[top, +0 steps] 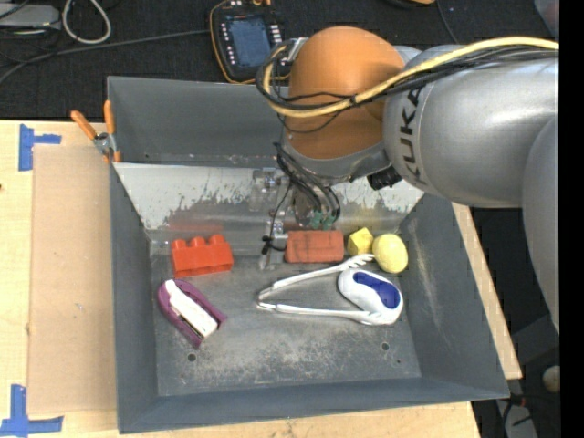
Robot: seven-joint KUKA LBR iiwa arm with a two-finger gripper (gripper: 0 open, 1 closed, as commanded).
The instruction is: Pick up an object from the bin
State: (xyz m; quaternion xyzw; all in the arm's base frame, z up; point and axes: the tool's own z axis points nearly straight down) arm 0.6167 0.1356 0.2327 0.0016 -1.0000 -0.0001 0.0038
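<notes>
Grey metal bin [301,354], scuffed floor, few loose items. Gripper [278,234] sits low by the back wall, just left of a reddish-brown rectangular block [315,246], touching or nearly. Cannot tell whether it is open or closed; the wrist hides it. Orange toy brick [202,255] further left, small yellow cube [359,241] and yellow ball [391,254] right of the block. Block looks rigid, light, flat-sided, not fragile. Probably best pinched across its short sides.
</notes>
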